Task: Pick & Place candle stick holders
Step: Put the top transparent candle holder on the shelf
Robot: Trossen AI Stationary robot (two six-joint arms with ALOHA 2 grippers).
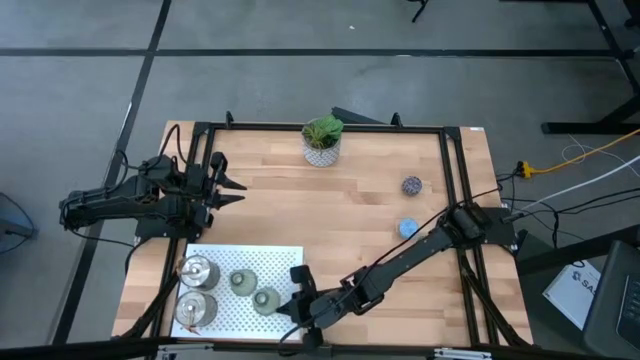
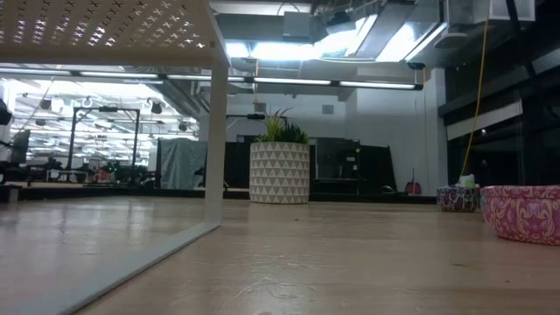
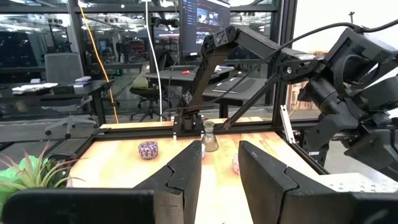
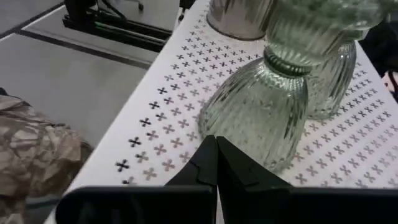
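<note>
1. The right gripper [image 1: 300, 300] hangs low over the white perforated tray [image 1: 280, 262] at the near edge of the bench [image 1: 350, 190], its jaws closed on nothing.
2. Just ahead of the fingertips in the right wrist view stands a ribbed olive-grey glass holder [image 4: 261, 115], with a second one [image 4: 336, 81] behind it and a silver one [image 4: 239, 15] at the far edge.
3. From above, the tray carries two silver holders [image 1: 197, 270] and olive-grey ones [image 1: 243, 282]. A third olive-grey piece may be hidden under the arm; I cannot be sure.
4. Still out on the bench: the speckled purple holder [image 1: 411, 185] and the blue holder [image 1: 407, 228], well apart from the tray. A pink holder [image 2: 523, 212] shows in the low view.
5. The left gripper [image 1: 238, 190] waits at the left side of the bench, jaws partly open and empty.
6. To do this step well: lift the closed jaws straight up before swinging, so they do not nudge the tall, tippy glass holder, then go to the blue holder and open above it.
7. Keep clear of the potted plant [image 1: 322, 140].
</note>
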